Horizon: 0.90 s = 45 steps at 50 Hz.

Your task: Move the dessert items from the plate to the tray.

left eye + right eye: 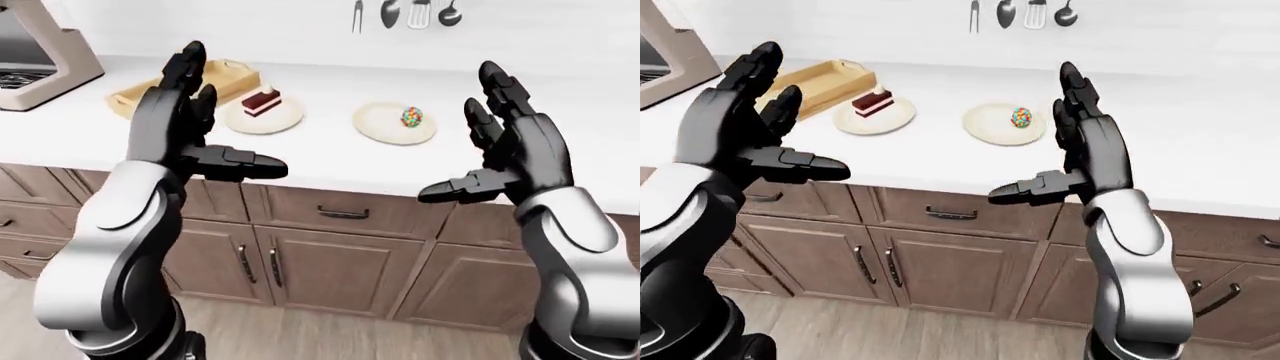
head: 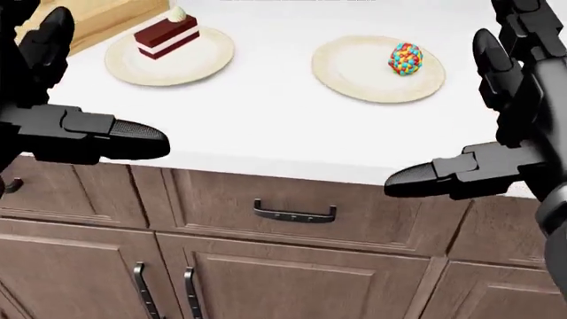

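Observation:
A layered chocolate cake slice [image 2: 167, 36] sits on a cream plate [image 2: 199, 63] on the white counter. A ball covered in coloured sprinkles [image 2: 406, 58] sits on a second cream plate [image 2: 354, 73] to its right. A wooden tray [image 1: 825, 82] stands at the upper left, just beyond the cake plate. My left hand [image 1: 220, 120] and right hand [image 1: 465, 135] are both raised on the near side of the counter edge. Their fingers are spread and point up, and both hands are empty. The left hand hides part of the tray in the left-eye view.
A coffee machine [image 1: 40, 60] stands at the counter's far left. Utensils [image 1: 405, 13] hang on the wall above. Brown drawers and cabinet doors [image 1: 340, 214] run below the white counter [image 2: 284, 126]. A wooden floor [image 1: 300, 334] lies beneath.

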{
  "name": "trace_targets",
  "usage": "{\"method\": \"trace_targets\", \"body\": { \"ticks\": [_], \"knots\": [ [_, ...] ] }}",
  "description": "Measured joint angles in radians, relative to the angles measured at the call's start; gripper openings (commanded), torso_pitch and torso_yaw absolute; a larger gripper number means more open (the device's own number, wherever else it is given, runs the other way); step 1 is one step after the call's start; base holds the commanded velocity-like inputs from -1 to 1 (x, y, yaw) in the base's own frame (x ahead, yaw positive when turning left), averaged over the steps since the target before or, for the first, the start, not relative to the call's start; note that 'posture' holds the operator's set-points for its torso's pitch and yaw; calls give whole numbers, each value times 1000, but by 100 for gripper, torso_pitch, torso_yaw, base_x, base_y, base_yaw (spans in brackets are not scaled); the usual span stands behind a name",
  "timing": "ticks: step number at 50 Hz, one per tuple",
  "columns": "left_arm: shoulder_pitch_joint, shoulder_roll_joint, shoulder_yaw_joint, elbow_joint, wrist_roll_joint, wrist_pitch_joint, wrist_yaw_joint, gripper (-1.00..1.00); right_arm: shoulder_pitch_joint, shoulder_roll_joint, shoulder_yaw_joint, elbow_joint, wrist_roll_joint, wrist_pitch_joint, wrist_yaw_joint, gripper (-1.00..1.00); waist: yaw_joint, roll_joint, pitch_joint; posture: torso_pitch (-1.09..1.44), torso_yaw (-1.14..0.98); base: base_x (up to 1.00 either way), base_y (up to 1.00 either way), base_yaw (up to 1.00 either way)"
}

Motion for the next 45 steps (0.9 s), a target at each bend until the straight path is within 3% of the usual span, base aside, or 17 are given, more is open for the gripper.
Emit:
{"method": "trace_targets", "body": {
  "ticks": [2,3,5,8,12,16,18,22,25,27,30,33,36,41,45],
  "knots": [
    [-14,1,0,3,-2,8,4,100,-4,-9,-4,3,5,6,2,100,-6,-34,-3,0,0,45,0,0],
    [-8,-7,-8,7,-3,10,5,100,2,-13,-10,9,5,10,1,100,-13,-24,10,0,0,46,0,0],
    [4,-10,-29,19,-13,22,0,100,18,-16,-21,22,3,32,1,100,-21,-38,36,0,0,44,0,0],
    [-5,-1,-23,16,-21,31,-4,100,4,-27,-31,16,4,46,1,100,-28,-46,25,0,0,10,0,0],
    [-28,7,-11,15,-17,14,0,100,-21,-42,-36,-19,14,44,1,100,-36,-24,40,0,0,0,0,0],
    [-36,15,-9,19,-25,26,-3,100,-35,-53,-35,-6,19,63,2,100,-36,34,30,0,0,0,0,0],
    [-37,20,4,25,-27,43,0,100,-34,-49,-21,1,24,82,5,100,-36,15,44,0,0,0,0,0],
    [-50,31,16,39,-24,65,10,100,-42,-55,-14,-5,36,95,14,100,-29,42,47,0,0,0,0,0],
    [-72,38,16,15,-33,63,11,100,-50,-66,-37,-25,38,97,14,100,-37,35,43,0,0,0,0,0],
    [-83,43,20,2,-41,57,11,100,-56,-71,-48,-40,37,93,10,100,-32,19,46,0,0,0,0,0],
    [-95,48,28,-6,-49,61,13,100,-69,-84,-53,-46,44,90,11,100,-21,-32,34,0,0,0,0,0],
    [-88,51,23,3,-66,88,10,100,-69,-103,-68,-42,53,120,17,100,-26,-1,37,0,0,0,0,0],
    [-110,63,34,-7,-82,125,13,100,-86,-119,-71,-34,58,156,19,100,-35,15,30,0,0,0,0,0],
    [-127,84,41,-29,-92,126,18,100,-121,-148,-59,-34,66,185,30,100,-37,15,16,0,0,0,0,0],
    [-118,90,33,-18,-91,116,19,100,-138,-182,-17,-5,35,179,56,100,-38,9,14,0,0,0,0,0]
  ]
}}
